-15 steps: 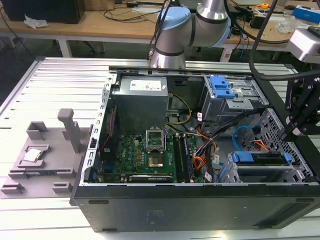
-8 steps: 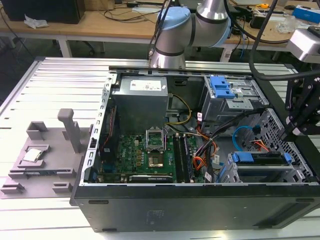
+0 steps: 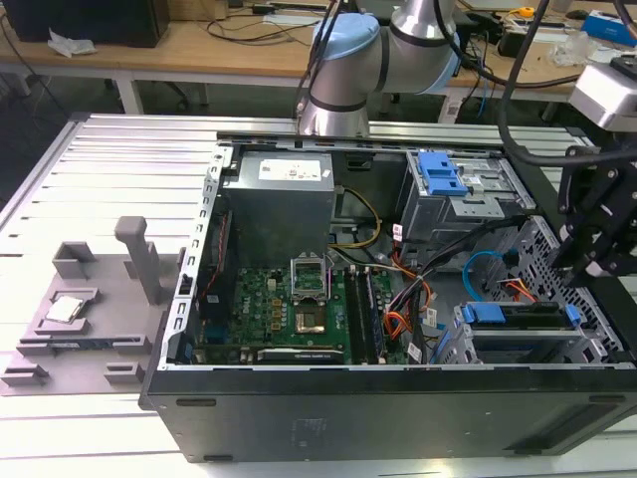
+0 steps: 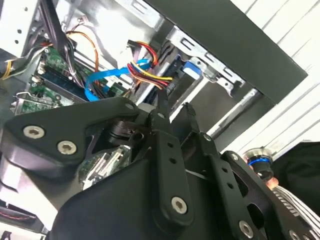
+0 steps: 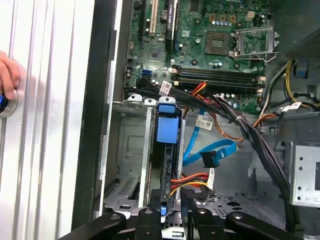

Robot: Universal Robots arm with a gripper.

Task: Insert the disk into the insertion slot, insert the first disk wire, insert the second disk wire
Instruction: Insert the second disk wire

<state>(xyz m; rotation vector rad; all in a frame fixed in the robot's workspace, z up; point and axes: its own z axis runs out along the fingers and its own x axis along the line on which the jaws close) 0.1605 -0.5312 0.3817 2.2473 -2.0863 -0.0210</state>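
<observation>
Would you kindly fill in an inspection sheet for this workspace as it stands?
Surface: slotted metal table carrying the open computer case.
Job's things: disk sits in the insertion slot; first disk wire is plugged into the disk; second disk wire loops nearby, its plug hanging free.
Clutter: grey fixture tray at the exterior view's left.
Gripper: gripper open, empty, close to the first disk wire.
Cables: black bundle crossing the case.
Surroundings: workbench behind; a hand over the table.
</observation>
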